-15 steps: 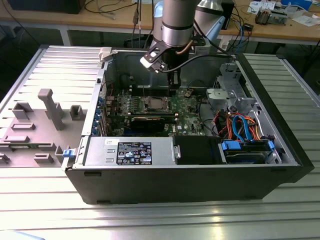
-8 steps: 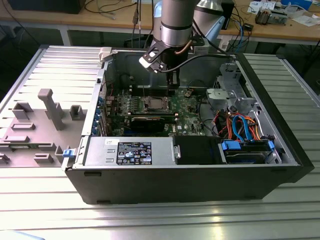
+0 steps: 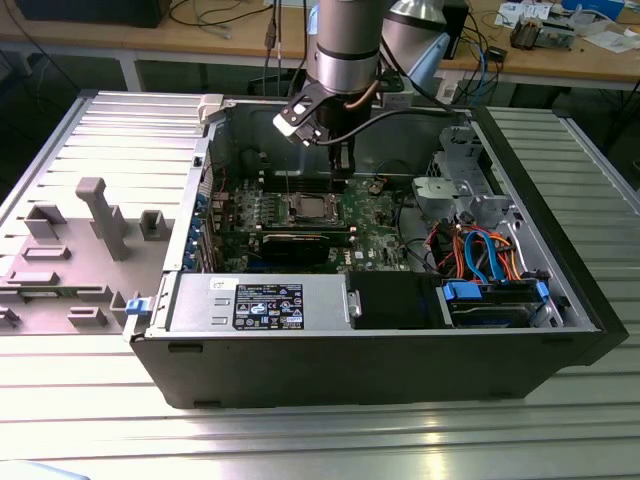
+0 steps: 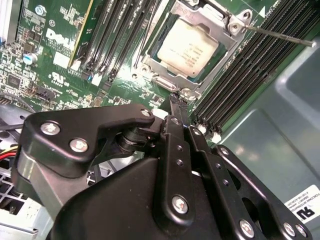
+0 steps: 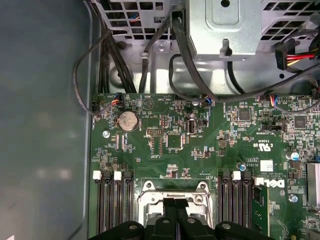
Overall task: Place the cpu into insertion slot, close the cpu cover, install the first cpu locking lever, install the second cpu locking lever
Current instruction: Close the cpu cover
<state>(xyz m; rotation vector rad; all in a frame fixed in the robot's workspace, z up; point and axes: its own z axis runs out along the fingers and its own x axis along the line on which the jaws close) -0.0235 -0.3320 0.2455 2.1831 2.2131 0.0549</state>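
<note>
The tool [image 4: 178, 100] hangs inside the open computer case [image 3: 380, 370]. Its two black fingers [image 4: 175, 130] are drawn together into a narrow point, and nothing shows between them. In the second wrist view that point sits just beside the near edge of the insertion slot [image 4: 238, 22]. Whether it touches the metal surround cannot be told. In the first wrist view the tool [image 5: 175, 201] overlaps the slot's silver frame.

The cpu [image 4: 187, 50] lies flat in the slot with its dull silver top facing up. The cpu cover [image 4: 162, 70] lies down around it, and the chip shows through the cover's window.

A thin metal lever [image 4: 280, 36] runs out from one corner of the slot, over the neighbouring memory slots [image 4: 250, 75]. Whether it is latched cannot be told. More memory slots [image 4: 115, 30] flank the slot's opposite side.

All of these sit on the green circuit board [image 5: 165, 135]. The board carries a coin cell [image 5: 128, 120] well apart from the slot. Beyond that, cables lead up to a metal drive cage [image 5: 225, 25].

In the exterior view the tool [image 3: 343, 172] stands near the slot, and the case rests on a ribbed metal worktop [image 3: 300, 440].
</note>
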